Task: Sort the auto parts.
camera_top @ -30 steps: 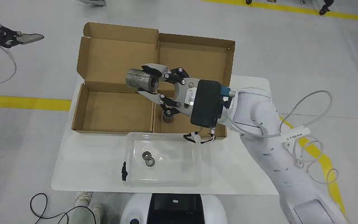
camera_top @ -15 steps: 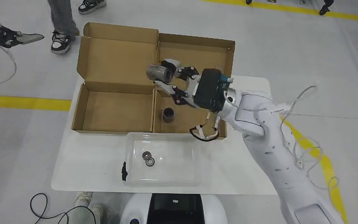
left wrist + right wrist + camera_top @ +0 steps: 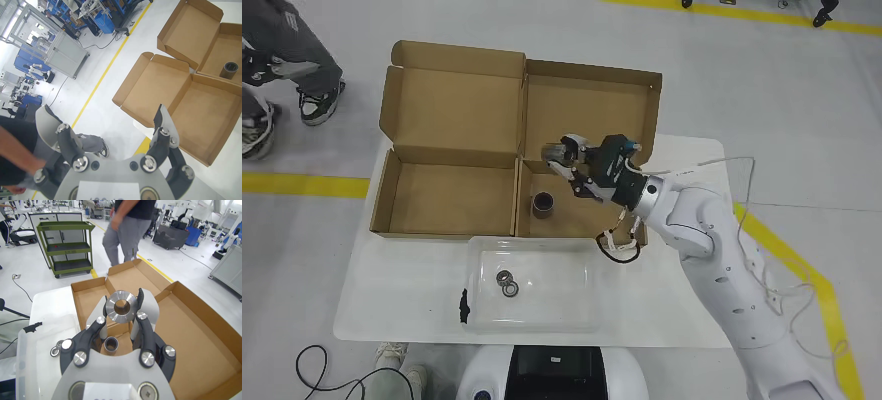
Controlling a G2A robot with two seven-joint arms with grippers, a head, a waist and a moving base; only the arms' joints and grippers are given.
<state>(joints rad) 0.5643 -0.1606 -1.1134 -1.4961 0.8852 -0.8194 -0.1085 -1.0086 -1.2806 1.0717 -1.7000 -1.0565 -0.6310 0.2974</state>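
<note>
Presently, a silver metal sleeve (image 3: 130, 302) with a round bore is clamped between the fingers of the right gripper (image 3: 122, 300), its flat end turned toward the wrist camera. In the top view the gripper (image 3: 560, 152) and sleeve (image 3: 552, 152) are seen above the cardboard boxes (image 3: 447, 198), over the rear edge of the right-hand box, where the open lid folds back. A dark bushing (image 3: 542, 205) is stood upright on the floor of that same box, close to its left wall (it is also seen below the gripper's fingers in the right wrist view (image 3: 111, 344)). The left-hand box is seen with a bare floor. Just in front of the boxes, a clear plastic bin (image 3: 562, 290) is set on the table, and two small bearings (image 3: 507, 281) are lying in it, touching one another. The left gripper (image 3: 103, 113) is held off the boxes' left side, above the floor, with its fingers spread wide apart and nothing between them.
</note>
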